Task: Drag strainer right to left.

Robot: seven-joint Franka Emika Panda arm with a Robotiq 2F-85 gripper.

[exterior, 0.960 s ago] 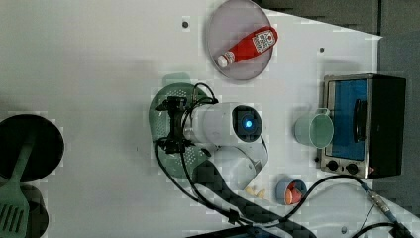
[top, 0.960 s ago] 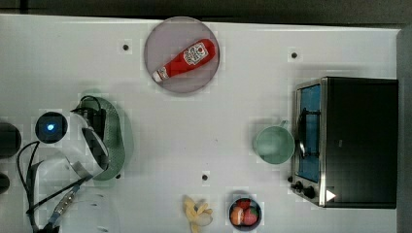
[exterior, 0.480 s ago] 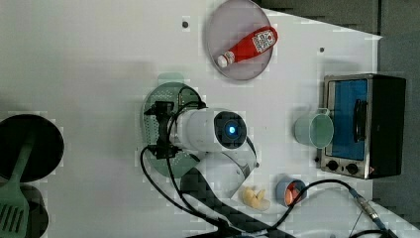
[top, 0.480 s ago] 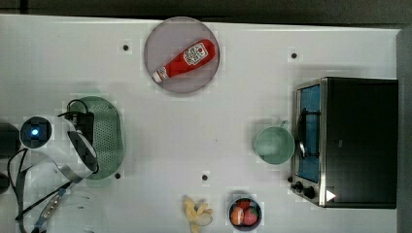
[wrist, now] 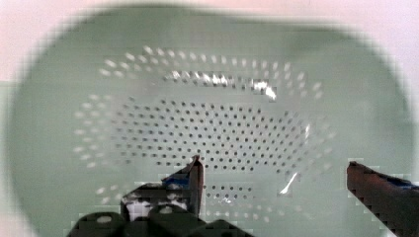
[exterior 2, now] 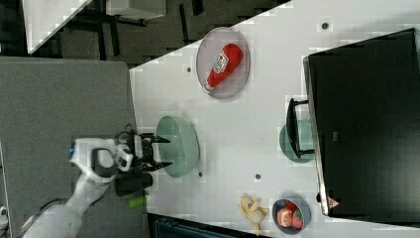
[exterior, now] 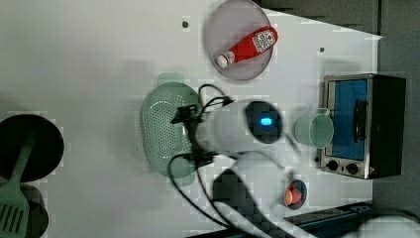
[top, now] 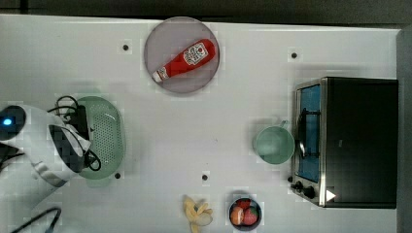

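The strainer (top: pixel 104 138), a pale mint-green oblong colander with tiny holes, lies near the top view's left edge of the white table. It also shows in the left view (exterior: pixel 166 131) and the right view (exterior 2: pixel 181 146). My gripper (exterior 2: pixel 168 152) is open and hovers over the strainer's end nearest the arm, fingers spread above the rim. In the wrist view the strainer's perforated bowl (wrist: pixel 212 113) lies just beneath the gripper (wrist: pixel 274 168), and nothing is between the fingers. In the top view the arm's body covers the strainer's left rim.
A grey plate (top: pixel 165 34) holds a ketchup bottle (top: pixel 184 60). A round mint cup (top: pixel 273 144) stands by the toaster oven (top: pixel 354 141). A banana (top: pixel 197 213) and a fruit bowl (top: pixel 244 213) sit at the front edge. A spatula (exterior: pixel 12 208) lies at the left view's left.
The arm has drawn back toward the top view's left, uncovering more of the strainer. The strainer has moved a little to the left, and the gripper has stayed open.
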